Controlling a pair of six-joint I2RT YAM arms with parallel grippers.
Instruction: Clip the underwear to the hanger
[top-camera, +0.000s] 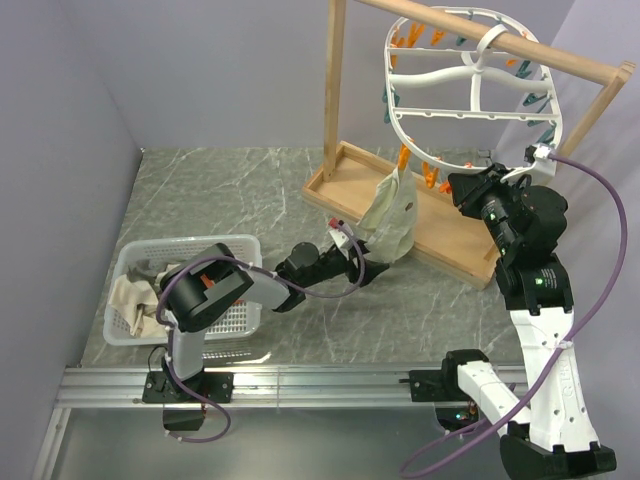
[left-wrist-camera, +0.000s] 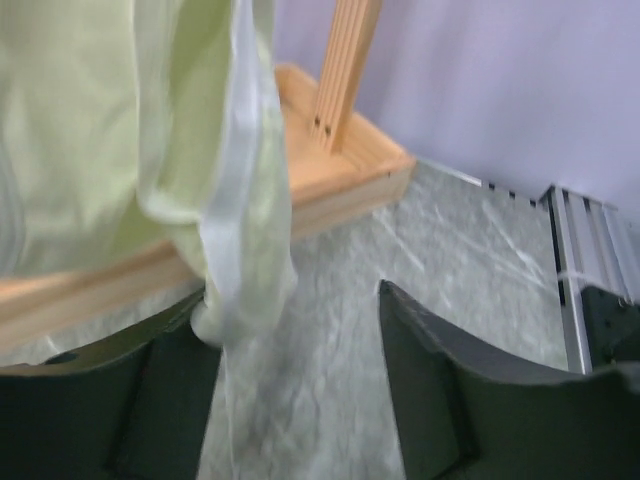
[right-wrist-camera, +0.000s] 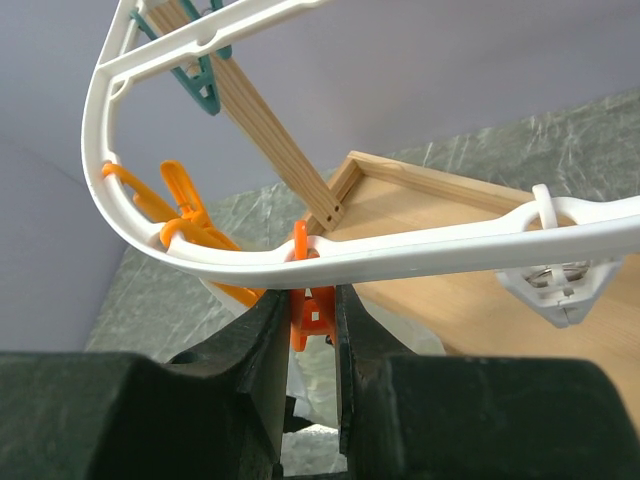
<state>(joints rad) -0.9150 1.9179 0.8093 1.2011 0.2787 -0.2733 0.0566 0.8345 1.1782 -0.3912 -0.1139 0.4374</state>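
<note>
At the right of the grey marble-patterned table (top-camera: 250, 190) stands a light wooden frame stand with a tray base (top-camera: 333, 90). The large white plastic oval hanger with cross bars (top-camera: 391, 105) hangs from the stand's top bar by its hook, with orange and teal clothespins round its rim. The pale cream-yellow fabric underwear (top-camera: 392, 218) hangs down from the lower part of that rim, beside the orange pegs, and its loose bottom reaches the front edge of the tray. An orange peg on the left part of the lower rim bites the cloth.

The left gripper (top-camera: 365, 258) sits low, just at the underwear's lower end. In the left wrist view its dark fingers (left-wrist-camera: 440, 390) stand well apart, with bare table between them. The underwear (left-wrist-camera: 100, 130) drapes in front of the left-hand finger and its white hem ends right at that fingertip; the jaws hold nothing. The stand's post (left-wrist-camera: 345, 60) rises behind.

The right gripper (top-camera: 455, 188) reaches up to the hanger's lower rim. In its wrist view the two fingers are pressed together on an orange plastic clothespin (right-wrist-camera: 312, 310) that hangs from the white rim (right-wrist-camera: 400, 262). A second orange peg (right-wrist-camera: 180, 205) sits farther left, a teal one (right-wrist-camera: 205, 85) higher up, and a white clip (right-wrist-camera: 555, 285) to the right.

Near the left arm's base lies a white plastic mesh basket (top-camera: 185, 243) holding pale crumpled cloths (top-camera: 130, 300).
</note>
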